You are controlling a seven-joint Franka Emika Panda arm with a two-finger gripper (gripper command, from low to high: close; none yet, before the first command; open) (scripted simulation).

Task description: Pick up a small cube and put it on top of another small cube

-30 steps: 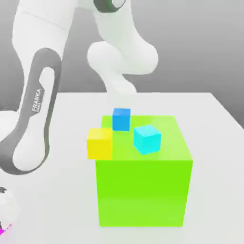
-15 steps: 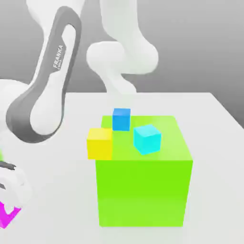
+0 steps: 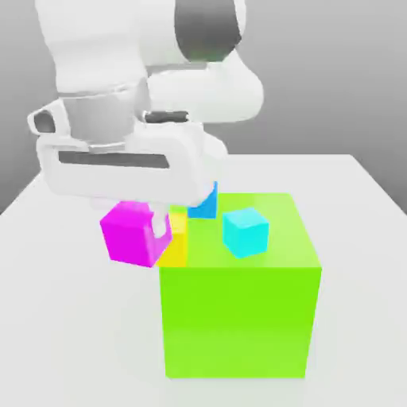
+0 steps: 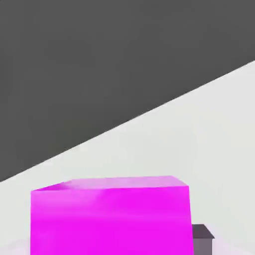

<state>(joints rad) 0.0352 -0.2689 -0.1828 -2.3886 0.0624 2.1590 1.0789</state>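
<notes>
From my remote seat, the arm (image 3: pixel 119 48) looks like smooth white plastic with a soft sheen and dark grey joint bands. The magenta cube (image 3: pixel 129 232) is flat, matt, plain-faced, with no texture. The big green block (image 3: pixel 238 318) near the desk's middle looks equally smooth and matt, as do the cyan cube (image 3: pixel 246 231) and blue cube (image 3: pixel 205 207). The desk (image 3: pixel 358 238) is pale, even, unglossed.

My arm (image 3: pixel 119 48) is showing glossy white rounded shells with dark grey joint bands; my white boxy hand (image 3: pixel 119 163) is wearing a grey stripe.
</notes>
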